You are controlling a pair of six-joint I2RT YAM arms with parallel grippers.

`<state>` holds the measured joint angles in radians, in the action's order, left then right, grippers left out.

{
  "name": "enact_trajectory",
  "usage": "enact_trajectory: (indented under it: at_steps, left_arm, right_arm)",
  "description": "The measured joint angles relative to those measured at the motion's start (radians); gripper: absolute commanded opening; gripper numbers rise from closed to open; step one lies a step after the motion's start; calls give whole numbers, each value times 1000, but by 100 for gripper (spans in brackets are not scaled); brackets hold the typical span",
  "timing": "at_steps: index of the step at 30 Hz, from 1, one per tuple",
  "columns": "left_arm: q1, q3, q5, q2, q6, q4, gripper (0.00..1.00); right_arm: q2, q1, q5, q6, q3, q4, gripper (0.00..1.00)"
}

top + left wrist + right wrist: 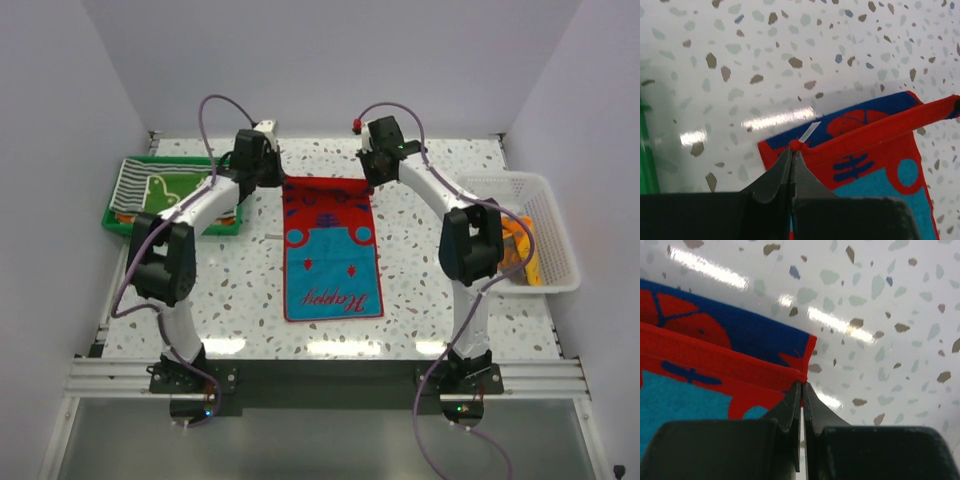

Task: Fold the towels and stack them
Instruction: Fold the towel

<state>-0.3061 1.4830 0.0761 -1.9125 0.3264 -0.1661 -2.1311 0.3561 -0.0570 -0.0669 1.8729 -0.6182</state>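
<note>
From my seat I see the red towel (332, 250) at the centre of the tabletop (430, 290), its far end lifted and the rest lying flat. Its long side runs 12 to 6 o'clock, with the word "Happy" at the 6 o'clock end. My left claw (792, 152) is pressed together on the towel's 11 o'clock corner. My right claw (802, 387) pinches the 1 o'clock corner (the far edge runs straight between them). Out at 9 o'clock the green tray (112, 212) holds a green towel (175, 190) with white drawings and a striped towel (132, 180) beside it. At 3 o'clock the white mesh basket (555, 230) holds an orange towel (520, 245).
</note>
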Motion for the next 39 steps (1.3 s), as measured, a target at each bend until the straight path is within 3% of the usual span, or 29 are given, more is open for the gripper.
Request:
enact_trajectory:
  at_steps: [13,21,30,39]
  left_arm:
    - [-57,-461,122,407,179,-32,0]
    - [-142,-618,117,524,233,-75,0]
    - [-194,-730,101,563,269,-93,0]
    - [-194,-697,57,589,265,-159,0]
  right_arm:
    - [360,10,107,122,-331,-132,0]
    - [517,32,160,184,-593,-128,0]
    - [565,63,214,237,-771,-100,0]
    - [585,84,217,251,-768,-94,0]
